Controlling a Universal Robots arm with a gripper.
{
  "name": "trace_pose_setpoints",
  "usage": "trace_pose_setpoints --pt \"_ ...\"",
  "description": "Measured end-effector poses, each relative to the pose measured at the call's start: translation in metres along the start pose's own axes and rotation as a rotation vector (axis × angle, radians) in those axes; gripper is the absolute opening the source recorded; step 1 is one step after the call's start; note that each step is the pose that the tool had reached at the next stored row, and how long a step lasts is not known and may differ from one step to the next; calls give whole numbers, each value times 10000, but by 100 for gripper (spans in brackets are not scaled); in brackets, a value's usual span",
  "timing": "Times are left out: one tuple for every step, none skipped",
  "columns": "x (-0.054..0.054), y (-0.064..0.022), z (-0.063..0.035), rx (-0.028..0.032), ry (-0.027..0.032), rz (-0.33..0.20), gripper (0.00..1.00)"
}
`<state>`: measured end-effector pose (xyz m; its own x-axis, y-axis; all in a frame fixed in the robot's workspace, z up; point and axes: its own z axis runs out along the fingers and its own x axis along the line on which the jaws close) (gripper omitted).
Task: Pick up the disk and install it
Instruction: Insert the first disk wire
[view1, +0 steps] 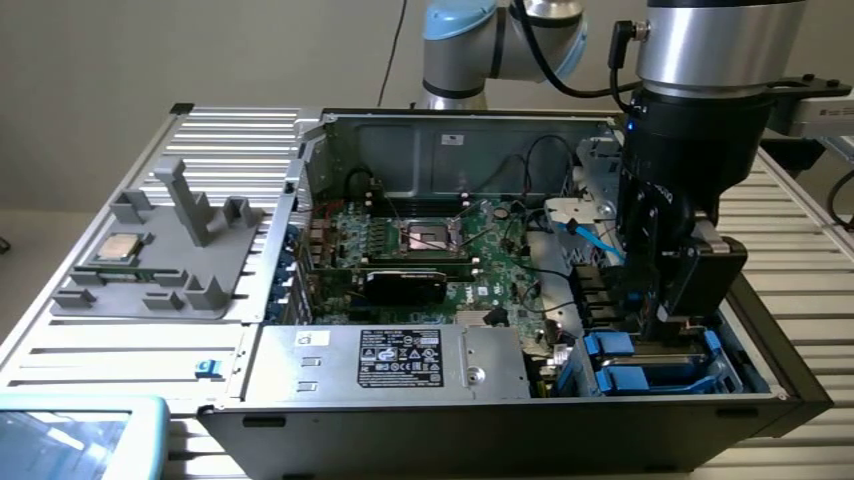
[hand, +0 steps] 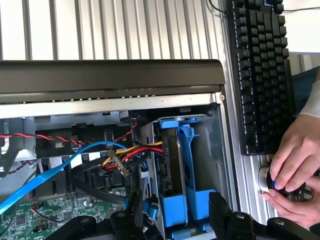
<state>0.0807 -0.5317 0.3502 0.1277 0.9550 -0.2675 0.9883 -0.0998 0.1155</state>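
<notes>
PC case (view1: 534, 430) lies open on the slatted table (view1: 240, 130), w/ the arm (view1: 701, 100) reaching down into its corner on the exterior view's right, near the black front panel. The tool (view1: 667, 315) sits low in the case's drive bay (hand: 218, 130), right over the blue carriers. Can't tell if the tool is apart or clamped on anything.

The disk (hand: 172, 160) stands on edge inside the case's bay, dark body betw. bright blue carrier rails, approx. upright. In the wrist view the tool (hand: 175, 225) is directly at the end of that carrier. Can't say if there is contact.

Also inside the case:
- power supply (view1: 387, 360) w/ white label, along the front edge
- green motherboard (view1: 507, 270) mid-case, w/ a black card (view1: 407, 283) across it
- flat blue cable (hand: 45, 177) and red/yellow/black wires running toward the bay

Outside the case, on the exterior view's left, a grey fixture (view1: 160, 270) lies on the table w/ a small square processor chip (view1: 123, 247) on it. Beyond the case's bay side, a black keyboard (hand: 260, 75) lies on the table. Next to it a person's hand (hand: 295, 160) rests on a round knob (hand: 265, 180).
</notes>
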Motion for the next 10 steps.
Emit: trace_pose_setpoints --pt "0 0 0 0 0 0 64" --pt "0 0 0 0 -1 0 64" --pt "0 0 0 0 0 0 62" --pt "0 0 0 0 -1 0 62" --pt "0 0 0 0 0 0 54" --pt "0 0 0 0 0 0 54" --pt "0 0 0 0 -1 0 54" --pt "0 0 0 0 0 0 54" --pt "0 0 0 0 0 0 54" --pt "0 0 0 0 0 0 54"
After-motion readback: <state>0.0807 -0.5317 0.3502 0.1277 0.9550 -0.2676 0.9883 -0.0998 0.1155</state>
